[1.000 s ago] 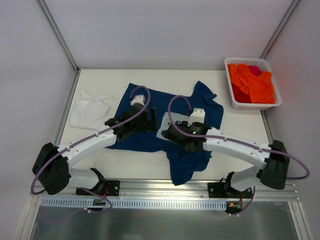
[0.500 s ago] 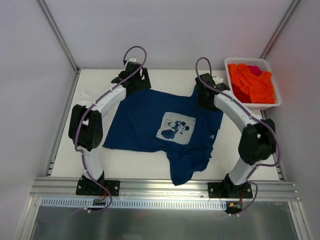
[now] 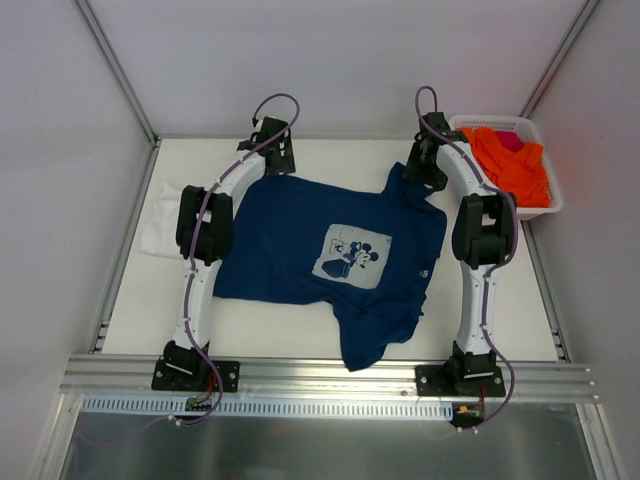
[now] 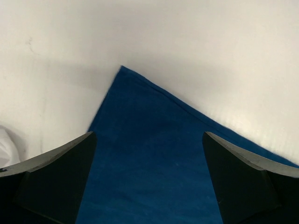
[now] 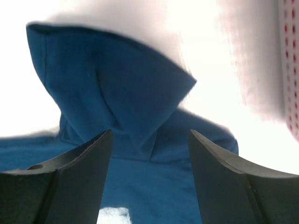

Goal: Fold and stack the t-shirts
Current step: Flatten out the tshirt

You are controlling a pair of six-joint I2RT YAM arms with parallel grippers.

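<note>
Navy tee (image 3: 300, 240) now spread mostly flat mid bench (image 3: 436, 306), print up; a sec ago already mostly flat under both arms. L fingers (image 3: 278, 158), R fingers (image 3: 425, 170) over its far corners, both released, grasping nothing. White tee (image 3: 165, 225) at left edge. Folding can start.

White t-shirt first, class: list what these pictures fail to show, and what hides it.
White t-shirt: top view, right part under the left arm; left wrist view, cut off by the edge.
Navy t-shirt: top view, near part bunched, shape unclear.
Basket: right wrist view, blurred, cut by the edge.
</note>
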